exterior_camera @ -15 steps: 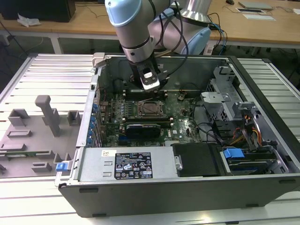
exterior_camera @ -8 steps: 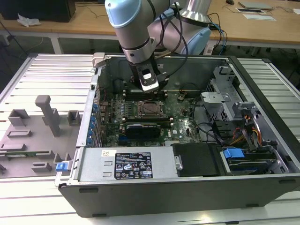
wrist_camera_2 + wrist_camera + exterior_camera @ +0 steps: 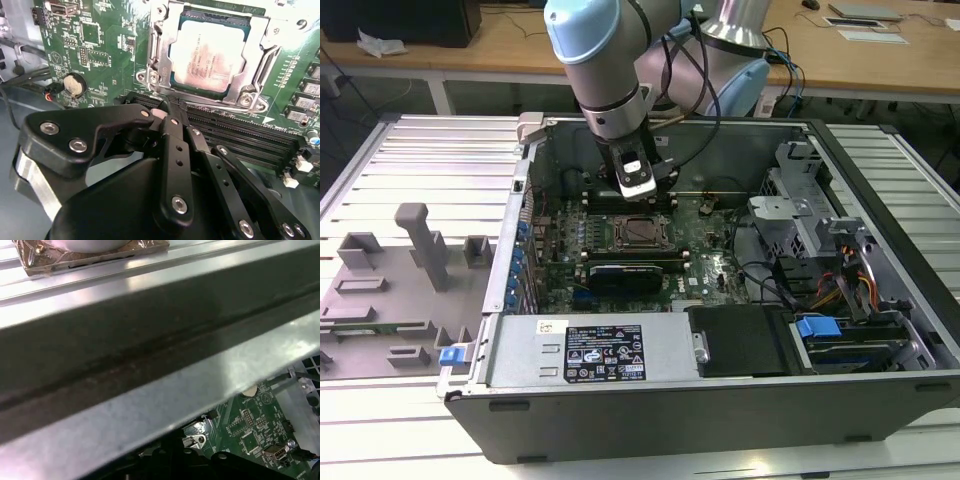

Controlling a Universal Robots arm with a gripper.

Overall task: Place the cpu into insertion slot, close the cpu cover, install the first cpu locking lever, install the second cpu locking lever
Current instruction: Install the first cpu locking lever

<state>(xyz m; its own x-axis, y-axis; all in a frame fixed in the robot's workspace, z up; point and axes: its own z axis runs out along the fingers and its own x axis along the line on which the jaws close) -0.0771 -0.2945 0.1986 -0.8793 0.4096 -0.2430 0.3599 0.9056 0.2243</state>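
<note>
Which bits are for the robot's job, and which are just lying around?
For the job: cpu, cpu cover, gripper.
Just lying about: round battery, memory slots, blue clip, grey post.

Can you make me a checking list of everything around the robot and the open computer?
Surface: ribbed metal table carrying an open computer case.
Job's things: the cpu sits in the insertion slot; the cpu cover lies down around it.
Clutter: grey holder blocks on the table at the exterior view's left.
Grippers: the tool is shut, its tip close to the slot's edge, by the memory slots.
Cables: coloured wires inside the case; black cables along the arm.
Surroundings: wooden benches behind.
</note>
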